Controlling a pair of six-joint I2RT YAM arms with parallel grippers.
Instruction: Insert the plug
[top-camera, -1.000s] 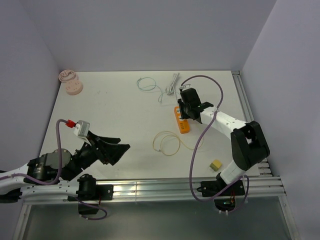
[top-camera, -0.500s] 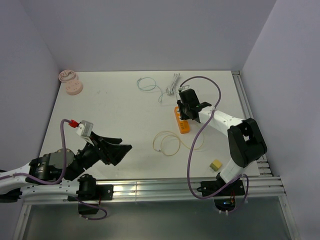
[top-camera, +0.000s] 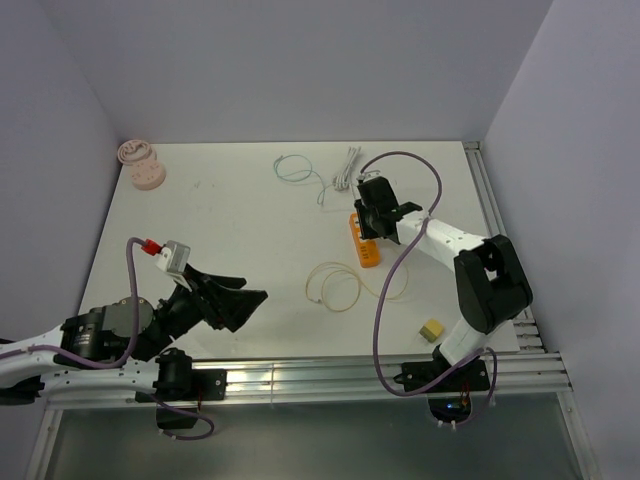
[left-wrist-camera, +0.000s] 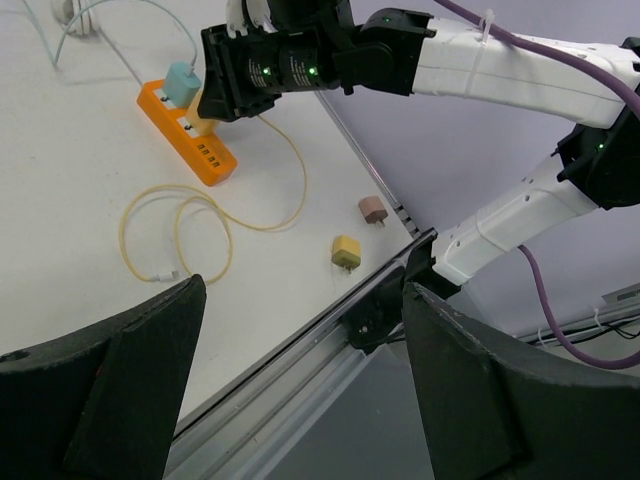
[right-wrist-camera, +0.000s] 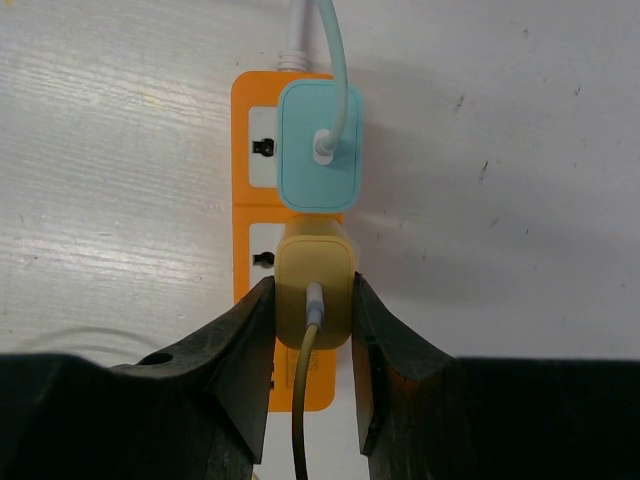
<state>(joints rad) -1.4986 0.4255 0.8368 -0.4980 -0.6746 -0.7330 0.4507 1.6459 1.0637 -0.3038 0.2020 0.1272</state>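
Note:
An orange power strip (right-wrist-camera: 250, 200) lies on the white table; it also shows in the top view (top-camera: 365, 245) and the left wrist view (left-wrist-camera: 190, 135). A teal plug (right-wrist-camera: 318, 158) sits in its upper socket. My right gripper (right-wrist-camera: 312, 310) is shut on a yellow plug (right-wrist-camera: 315, 285) that stands on the strip's second socket, its yellow cable (right-wrist-camera: 300, 400) trailing toward the camera. In the top view the right gripper (top-camera: 378, 215) is over the strip. My left gripper (top-camera: 245, 300) is open and empty near the front left, far from the strip.
The yellow cable coils on the table (top-camera: 335, 285). A yellow cube plug (top-camera: 432, 329) and a brown plug (left-wrist-camera: 373, 209) lie near the front right edge. White cables (top-camera: 345, 168) lie at the back. A pink round object (top-camera: 143, 167) sits back left.
The right gripper has stayed over the strip with little shift. The left arm has crept slightly to the right.

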